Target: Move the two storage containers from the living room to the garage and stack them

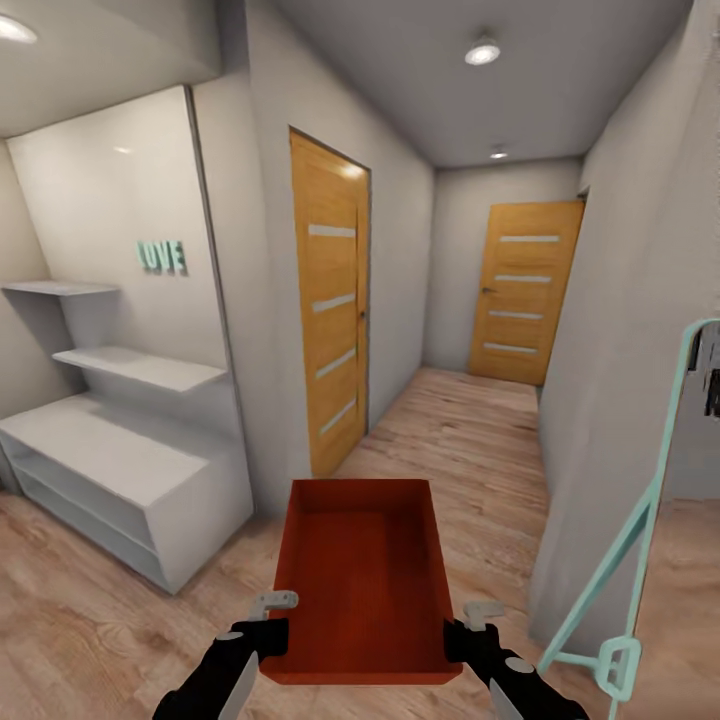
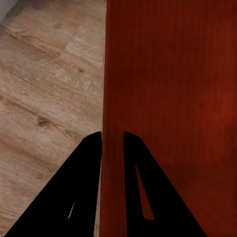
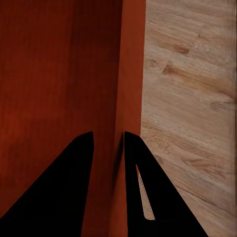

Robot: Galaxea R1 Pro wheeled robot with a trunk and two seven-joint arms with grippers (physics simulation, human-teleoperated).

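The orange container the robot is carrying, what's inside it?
Nothing shows inside the orange container: its bare floor and inner walls are visible. The left gripper and right gripper each pinch a side wall. The floor beneath it is only partly hidden.

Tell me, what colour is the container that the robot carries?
Orange-red, plain, with no pattern. The storage container shows best in the head view.

You've got a light wood plank floor down the hallway; a white shelf unit and teal frame stand on it.
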